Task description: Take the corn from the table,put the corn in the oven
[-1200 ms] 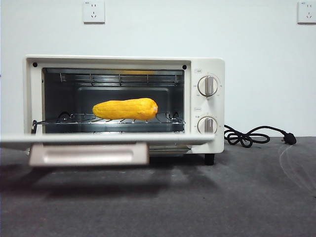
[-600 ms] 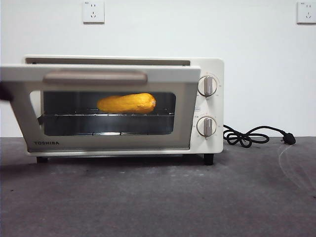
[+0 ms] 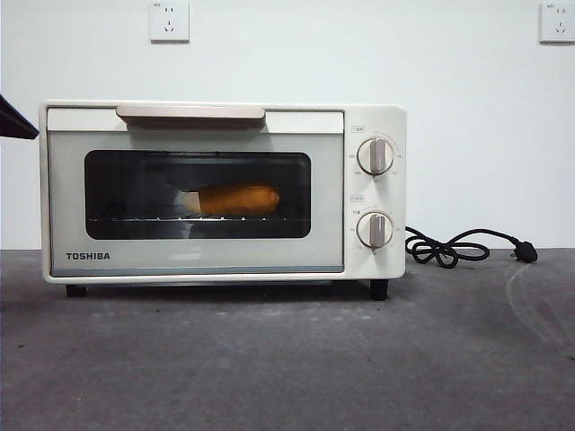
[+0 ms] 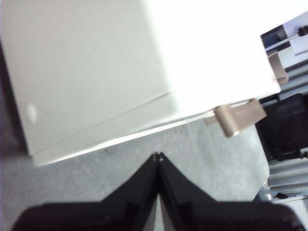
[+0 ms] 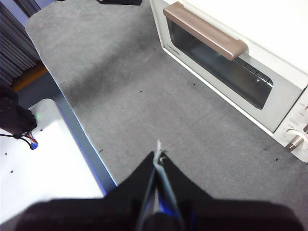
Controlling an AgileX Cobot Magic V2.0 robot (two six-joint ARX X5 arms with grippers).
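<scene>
Front view: corn (image 3: 235, 198) on rack inside oven (image 3: 220, 190), door shut, handle (image 3: 190, 112) at top. Left gripper (image 4: 157, 157) pinched empty, near oven's left side. Right gripper (image 5: 158, 155) pinched empty, over table (image 3: 287, 359). Risk: left arm clipping oven wall, shifting oven.

Corn (image 3: 235, 198) on the rack inside the closed oven (image 3: 223, 190); black cord (image 3: 458, 247) beside it

cream oven (image 3: 207, 260) — orange corn (image 3: 235, 198), grey table (image 3: 287, 359)
</scene>
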